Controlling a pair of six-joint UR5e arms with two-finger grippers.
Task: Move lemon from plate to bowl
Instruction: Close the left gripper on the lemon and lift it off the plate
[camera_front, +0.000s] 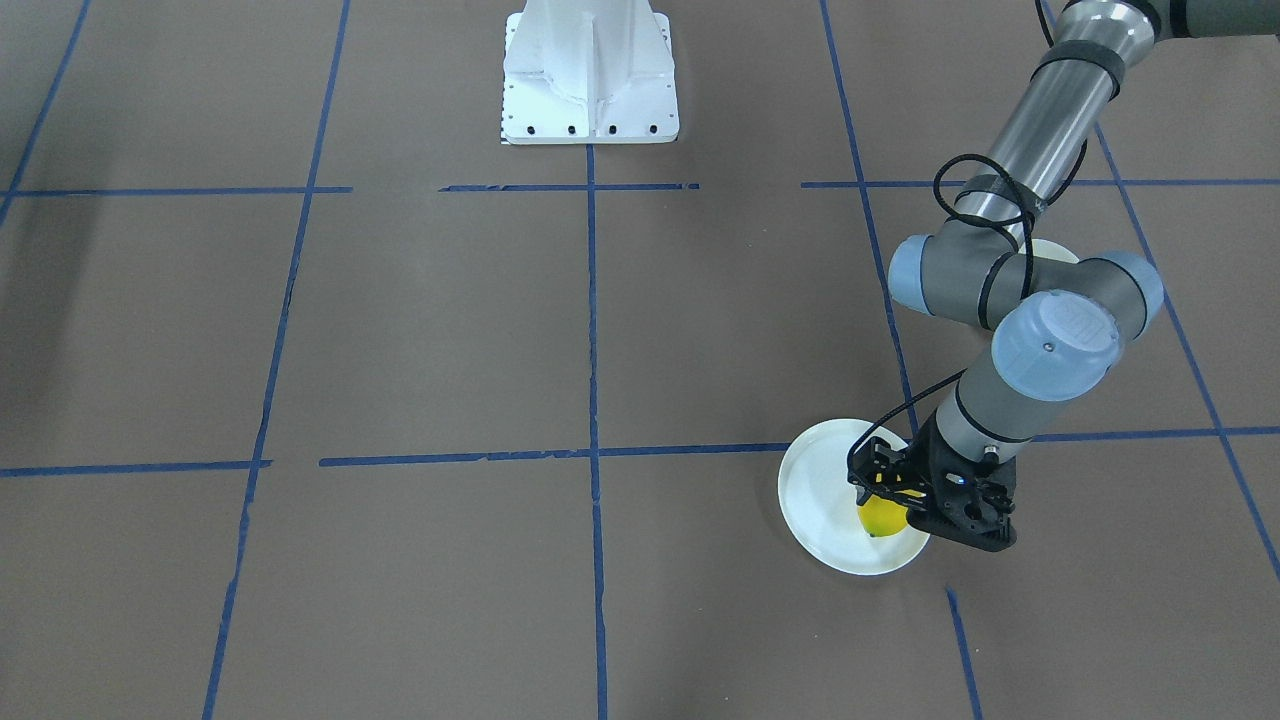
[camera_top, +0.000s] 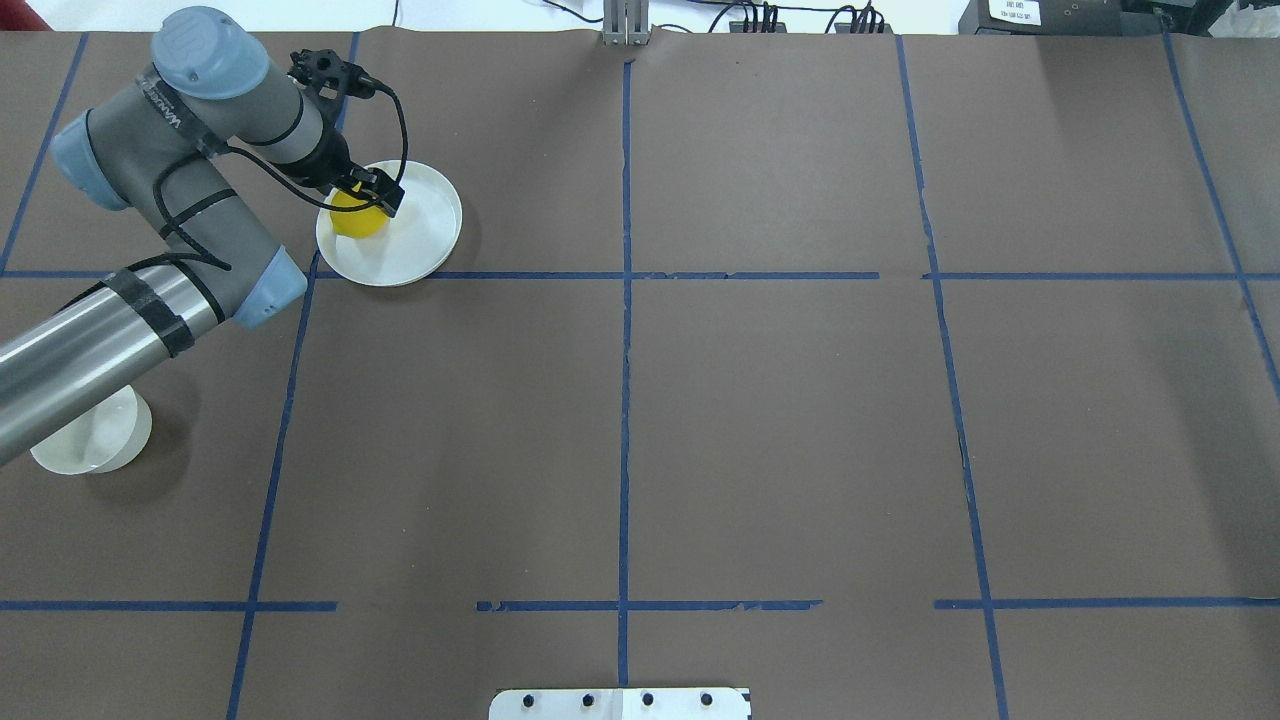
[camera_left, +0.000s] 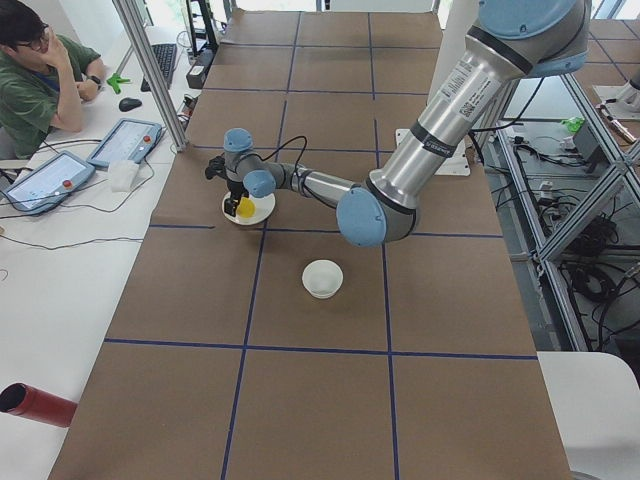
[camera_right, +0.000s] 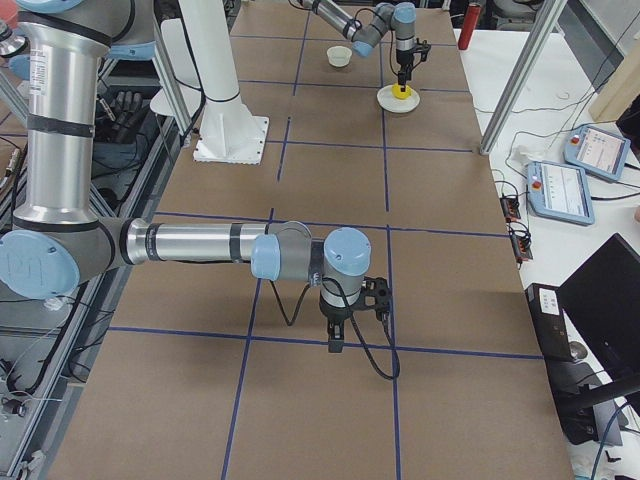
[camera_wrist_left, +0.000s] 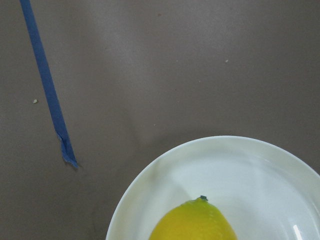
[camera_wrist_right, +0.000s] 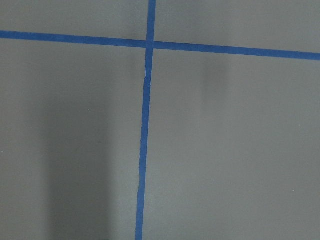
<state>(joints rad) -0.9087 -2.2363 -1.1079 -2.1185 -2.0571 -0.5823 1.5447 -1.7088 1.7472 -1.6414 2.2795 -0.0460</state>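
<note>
Left arm: reaches out to the far left part of the surface (camera_front: 450, 330), wrist turned straight down over the plate (camera_front: 812, 485).

Left gripper (camera_front: 888, 500): lowered onto the plate, black fingers standing on either side of the lemon (camera_front: 880, 522). The front-facing view shows the fingers covering the upper part of the fruit. Whether they press on it or merely flank it cannot be told from any view.

Lemon: lies on the plate, toward the plate's robot-left side rather than its middle. The left wrist view shows its small dark tip pointing toward the rim, with the white plate floor around it.

Plate: flat on the brown surface, just beyond a blue tape line (camera_top: 560, 275) in the overhead view.

Bowl (camera_left: 322, 290): upright on the surface, well apart from the plate and nearer the robot's base. In the overhead view the left arm's silver forearm passes above it and hides part of its rim.

Right arm: stretched over the near right area in the right-side view, wrist pointing down. The right gripper (camera_right: 337, 342) hangs well above the surface beside a tape line. It appears only in that side view, so its state cannot be told. The right wrist view shows only brown surface and crossing tape.

An operator (camera_left: 30, 85) sits beside the surface at the far edge.
</note>
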